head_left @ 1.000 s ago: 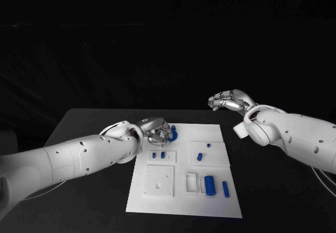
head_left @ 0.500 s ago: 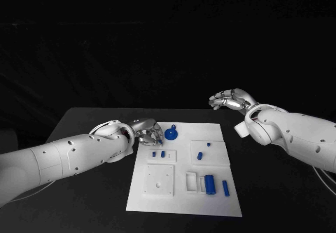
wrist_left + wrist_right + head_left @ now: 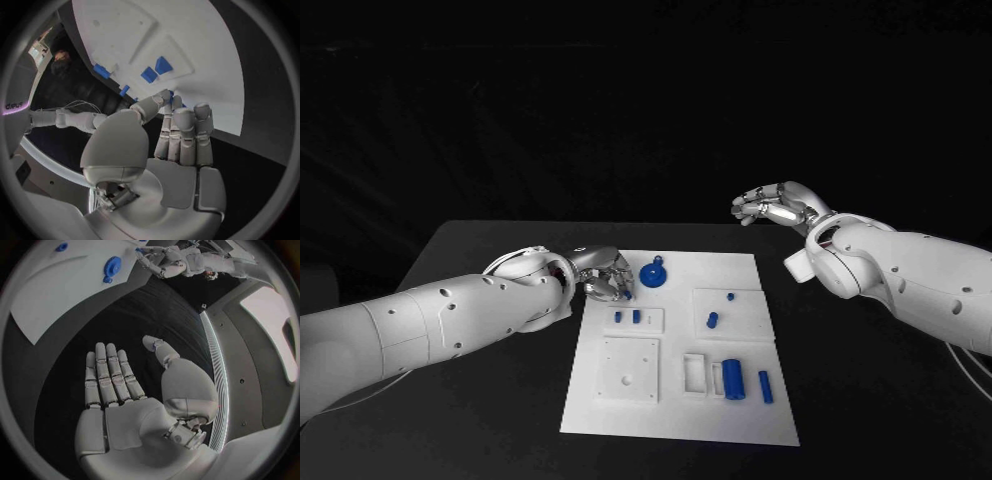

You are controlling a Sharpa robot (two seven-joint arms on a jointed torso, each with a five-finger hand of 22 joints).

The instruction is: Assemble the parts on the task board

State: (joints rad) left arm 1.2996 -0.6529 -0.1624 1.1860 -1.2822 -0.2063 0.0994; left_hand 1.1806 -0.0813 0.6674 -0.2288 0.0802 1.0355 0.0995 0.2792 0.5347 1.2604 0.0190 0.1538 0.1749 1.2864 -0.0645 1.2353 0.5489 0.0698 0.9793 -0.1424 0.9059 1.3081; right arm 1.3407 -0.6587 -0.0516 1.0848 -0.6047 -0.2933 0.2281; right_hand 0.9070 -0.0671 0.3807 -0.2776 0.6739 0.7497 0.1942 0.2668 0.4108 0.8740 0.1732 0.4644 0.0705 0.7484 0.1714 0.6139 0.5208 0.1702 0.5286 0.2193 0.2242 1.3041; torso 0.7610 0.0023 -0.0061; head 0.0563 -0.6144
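Round blue disc-shaped part (image 3: 655,274) lies on white task board (image 3: 733,420), just beside left hand (image 3: 606,278); left hand holding a small blue part at its fingertips; right hand (image 3: 773,208) farther, open.

the task board (image 3: 678,400) lies in the middle of the table (image 3: 473,260), with the left hand (image 3: 603,275) at its far left corner and the right hand (image 3: 773,208) raised well apart beyond the table's far right side. a round part (image 3: 655,274) sits just right of the left hand on the board's far end, two small parts (image 3: 627,318) lie nearer, and two more lie to their right. at the near end, a large cylinder (image 3: 731,380) lies beside a slim pin (image 3: 764,387) on its right.
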